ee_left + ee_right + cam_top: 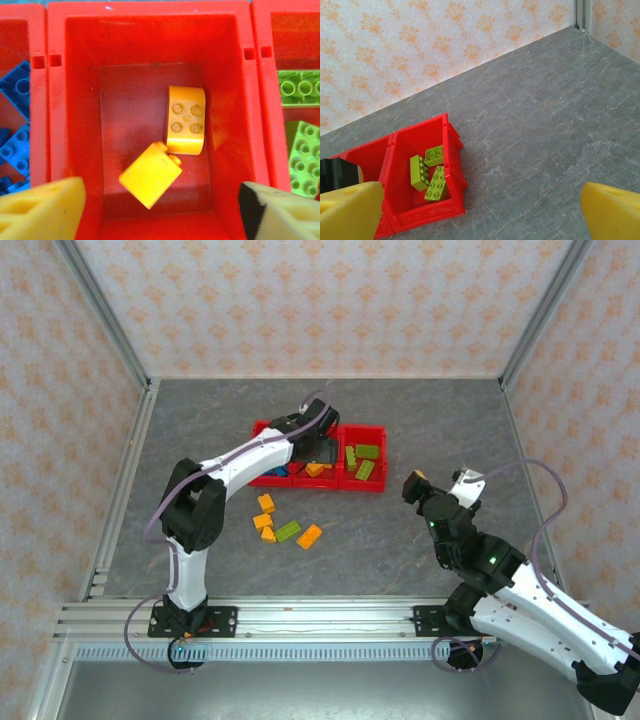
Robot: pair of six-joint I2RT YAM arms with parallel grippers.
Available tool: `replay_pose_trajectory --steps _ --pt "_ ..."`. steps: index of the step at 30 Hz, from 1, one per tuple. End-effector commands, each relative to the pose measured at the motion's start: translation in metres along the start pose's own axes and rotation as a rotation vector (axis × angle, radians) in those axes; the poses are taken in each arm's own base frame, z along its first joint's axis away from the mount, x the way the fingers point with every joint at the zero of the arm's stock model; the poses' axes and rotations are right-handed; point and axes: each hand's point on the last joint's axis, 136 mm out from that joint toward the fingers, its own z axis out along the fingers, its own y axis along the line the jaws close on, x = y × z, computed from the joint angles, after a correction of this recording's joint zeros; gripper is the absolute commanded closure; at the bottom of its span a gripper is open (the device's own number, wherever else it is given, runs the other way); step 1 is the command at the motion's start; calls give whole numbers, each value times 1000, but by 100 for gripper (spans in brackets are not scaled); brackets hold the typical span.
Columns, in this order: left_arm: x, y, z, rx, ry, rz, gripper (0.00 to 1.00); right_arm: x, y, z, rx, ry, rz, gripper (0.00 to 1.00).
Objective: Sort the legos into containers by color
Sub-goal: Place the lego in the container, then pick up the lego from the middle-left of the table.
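Containers (362, 428): blue, orange-yellow, lime-green legos (186, 120), left to right

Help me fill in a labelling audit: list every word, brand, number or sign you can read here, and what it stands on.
None can be read.
The red bins carry no label or number.
The studs of the orange-yellow brick show no legible lettering; any embossing is too small to tell.
The wallpaper bears only a floral pattern, the table only grey veining.
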Motion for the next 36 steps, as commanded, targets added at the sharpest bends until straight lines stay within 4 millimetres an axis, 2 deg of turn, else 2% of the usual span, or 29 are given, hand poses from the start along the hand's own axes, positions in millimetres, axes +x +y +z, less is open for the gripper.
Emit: replay_pose_trajectory --steps 1,3,6,9,15,18,22,28,36 --pt "-21 2 -43 43 -95 1 10 0 -6 0 25 -4 -4 0" --pt "-16 9 -52 43 -106 5 2 1 -6 0 23 -3 -3 0" --pt "-2 14 -66 71 -118 9 1 2 -5 1 22 -3 -4 0" --pt "20 15 -76 92 -111 29 1 4 -3 3 21 0 -8 0" --pt "83 -16 -88 158 -50 228 1 12 4 11 21 14 -23 0" --pt "116 -25 -81 149 22 313 2 14 9 15 16 21 -27 0" --pt "148 -21 -65 115 112 353 6 17 13 17 10 34 -30 0" --pt "171 -17 -48 106 188 363 14 16 9 16 26 34 -27 0" --pt "198 -22 -23 99 296 436 27 20 5 17 40 37 -23 0"
